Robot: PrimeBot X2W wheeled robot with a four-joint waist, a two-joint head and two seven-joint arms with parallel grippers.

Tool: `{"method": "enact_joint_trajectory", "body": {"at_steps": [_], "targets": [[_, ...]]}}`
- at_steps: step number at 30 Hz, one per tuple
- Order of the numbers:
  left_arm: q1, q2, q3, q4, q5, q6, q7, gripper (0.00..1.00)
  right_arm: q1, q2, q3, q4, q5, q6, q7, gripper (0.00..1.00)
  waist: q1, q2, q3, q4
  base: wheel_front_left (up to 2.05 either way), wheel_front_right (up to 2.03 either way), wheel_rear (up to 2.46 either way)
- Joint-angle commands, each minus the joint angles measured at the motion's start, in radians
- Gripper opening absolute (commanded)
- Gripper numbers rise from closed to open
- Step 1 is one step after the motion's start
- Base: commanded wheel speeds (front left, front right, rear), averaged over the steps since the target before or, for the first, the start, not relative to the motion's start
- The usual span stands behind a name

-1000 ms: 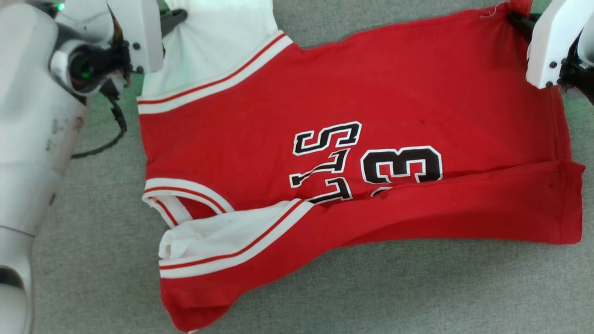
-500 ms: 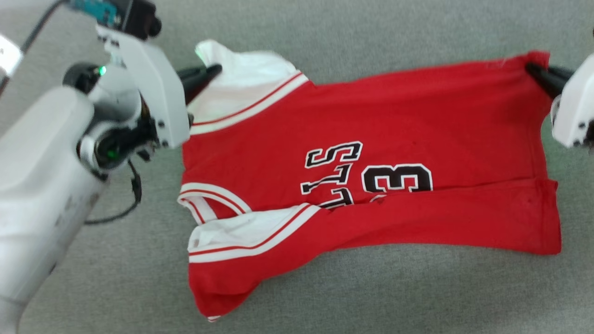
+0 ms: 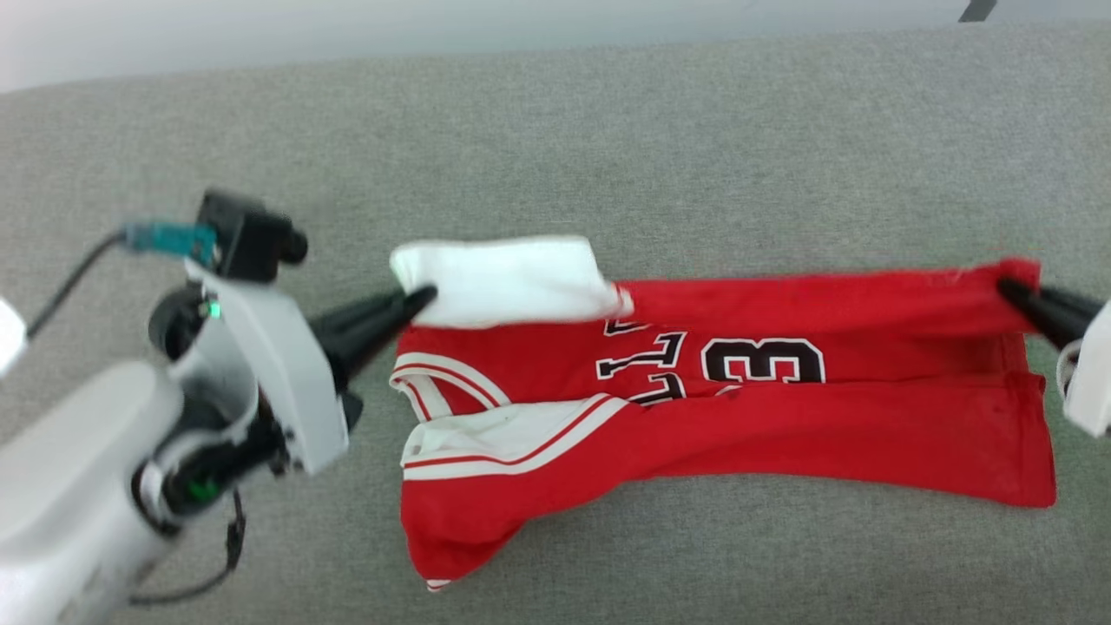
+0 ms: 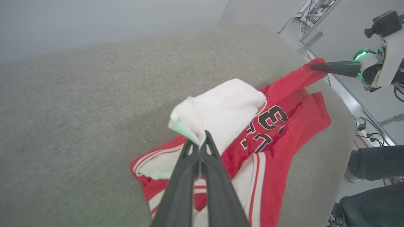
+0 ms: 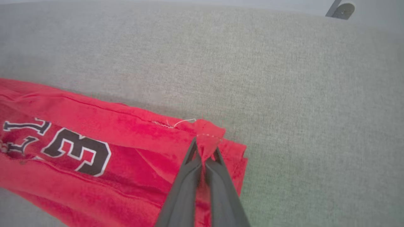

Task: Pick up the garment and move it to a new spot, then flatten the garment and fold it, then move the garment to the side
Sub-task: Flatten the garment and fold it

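Folding garment [image 3: 781, 425] lengthwise: left gripper [image 3: 424, 300] pinched shut on white sleeve [image 3: 512, 278], right gripper [image 3: 1007, 286] likewise on hem corner [image 5: 206, 132]; draw both toward you level, taut.

R gripper [image 5: 204, 147] pinched tight on a red corner of the garment [image 5: 104, 126], a bit of hem w/ a loose white thread poking up above the tips. Cloth runs off to the view's left, creased lengthwise, black-and-white "3" [image 5: 79, 151] + part of some letters showing. Grey fabric surface [image 5: 284, 78] underneath. Small grey fitting [image 5: 342, 8] top right, can't tell what.
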State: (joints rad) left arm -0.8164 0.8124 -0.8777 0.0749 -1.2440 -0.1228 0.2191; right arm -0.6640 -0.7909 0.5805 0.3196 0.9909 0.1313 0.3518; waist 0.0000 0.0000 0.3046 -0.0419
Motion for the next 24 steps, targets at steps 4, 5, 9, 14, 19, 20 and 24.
{"method": "enact_joint_trajectory", "body": {"at_steps": [4,5,9,14,19,20,24], "targets": [[0.092,0.031,-0.001,-0.06,-0.022,0.02,-0.044,0.0,0.084,0.002,-0.045,-0.017,0.005,-0.001,-0.009,0.0,0.0,0.0,0.004,0.003,0.0,0.0,0.0],[0.112,0.033,-0.003,-0.068,-0.026,0.025,-0.054,0.0,0.099,0.007,-0.056,-0.018,0.002,-0.001,-0.013,0.0,0.0,0.0,0.006,0.003,0.0,0.0,0.0],[0.167,0.03,-0.024,-0.067,-0.02,0.036,-0.077,0.0,0.139,0.031,-0.088,-0.001,-0.018,-0.001,-0.027,0.0,0.0,0.0,0.015,0.001,0.0,0.0,0.0],[0.184,-0.01,-0.047,-0.009,-0.014,0.034,-0.085,0.0,0.154,0.066,-0.106,0.04,-0.051,-0.001,-0.046,0.0,0.0,0.0,0.026,0.002,0.0,0.0,0.0],[0.184,-0.053,-0.07,0.065,0.005,0.024,-0.1,0.18,0.157,0.092,-0.111,0.07,-0.073,-0.001,-0.068,0.35,0.0,0.0,0.025,0.002,0.0,0.0,0.0],[0.186,-0.057,-0.07,0.077,0.008,0.021,-0.107,0.43,0.16,0.096,-0.112,0.072,-0.073,-0.001,-0.072,0.58,0.0,0.0,0.022,0.002,0.0,0.0,0.0],[0.202,-0.077,-0.068,0.095,0.012,0.014,-0.148,1.0,0.174,0.091,-0.123,0.059,-0.061,-0.001,-0.078,1.0,0.0,0.0,-0.001,0.008,0.0,0.0,0.0]]}}
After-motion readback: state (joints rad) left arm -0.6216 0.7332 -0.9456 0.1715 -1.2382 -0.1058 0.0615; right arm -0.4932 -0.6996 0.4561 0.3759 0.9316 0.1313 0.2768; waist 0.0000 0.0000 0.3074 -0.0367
